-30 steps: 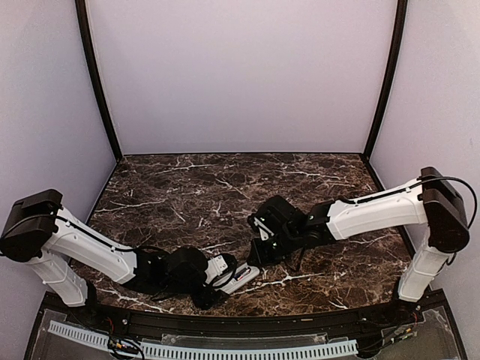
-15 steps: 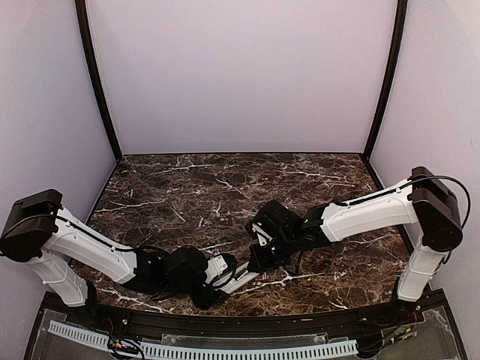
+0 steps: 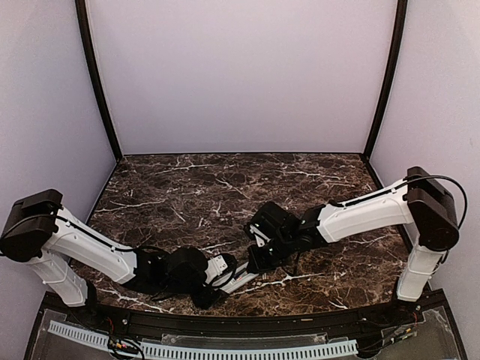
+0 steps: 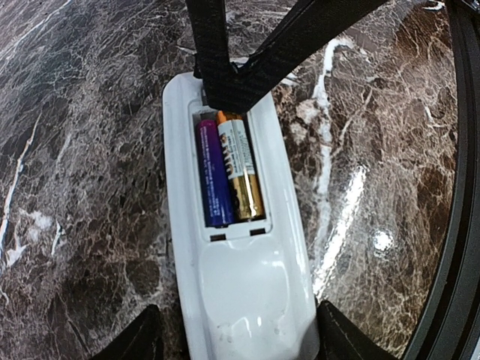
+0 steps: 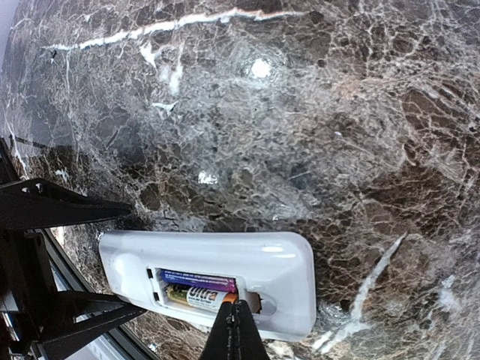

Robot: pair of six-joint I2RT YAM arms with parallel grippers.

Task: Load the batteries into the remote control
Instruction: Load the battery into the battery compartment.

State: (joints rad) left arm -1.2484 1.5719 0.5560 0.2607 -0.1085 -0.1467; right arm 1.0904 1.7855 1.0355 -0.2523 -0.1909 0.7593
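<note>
Nearest the arms, the left tool (image 4: 240,341) straddles the near end of the remote control (image 4: 240,285), one finger on each long side. I cannot tell whether both fingers bear on the casing or only flank it. The remote lies back-up on the worktop (image 4: 90,150) with its compartment uncovered. A purple battery (image 4: 212,176) and a gold battery (image 4: 244,169) lie side by side inside it. At the far end of the gold one, the right tool (image 5: 235,322) has its fingers pinched together into a single point resting on the cell's tip.

The step looks like seating that gold cell. It is best done by pressing straight down with the closed tip and keeping off the purple neighbour. The left tool should brace the casing so it neither skids nor tips. A light push is wise, since a slanted shove could pop the cell up or slide the handset away across the bare worktop beyond
</note>
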